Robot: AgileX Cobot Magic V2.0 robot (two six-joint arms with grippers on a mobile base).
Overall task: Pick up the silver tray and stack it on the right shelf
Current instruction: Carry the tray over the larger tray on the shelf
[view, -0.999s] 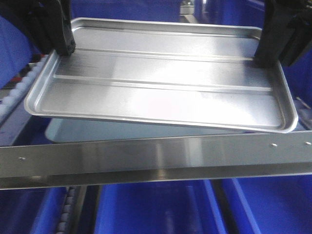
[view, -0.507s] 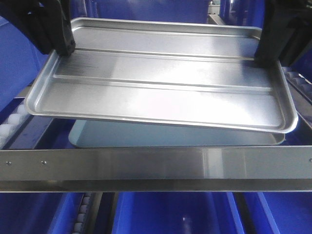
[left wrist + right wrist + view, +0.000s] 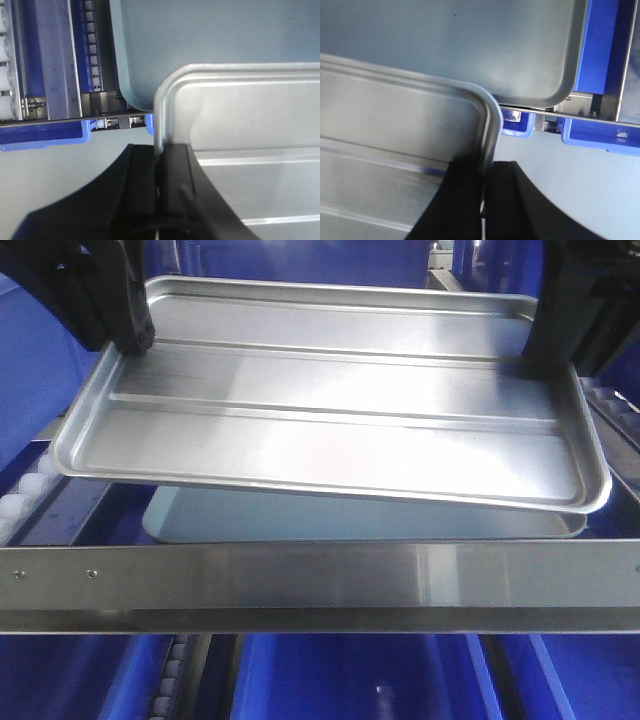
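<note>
Blue plastic bins (image 3: 350,680) lay below the steel roller-rack right shelf (image 3: 320,575). Over it hung the shallow ridged silver tray (image 3: 330,410), each short rim pinched between closed left fingers (image 3: 175,185) and right fingers (image 3: 465,195).

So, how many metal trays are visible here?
2. The upper tray is held by the left gripper and right gripper above the shelf; the lower tray lies on it underneath. Others may be hidden.

Silver tray (image 3: 330,420): centre frame, two ridges lengthwise. Left gripper (image 3: 128,340), upper left, and right gripper (image 3: 545,352), upper right: clamped on its rim. Second tray (image 3: 350,522): beneath, near edge showing. Right shelf (image 3: 320,575): steel crossbar, lower frame. White rollers (image 3: 22,498): left edge.
</note>
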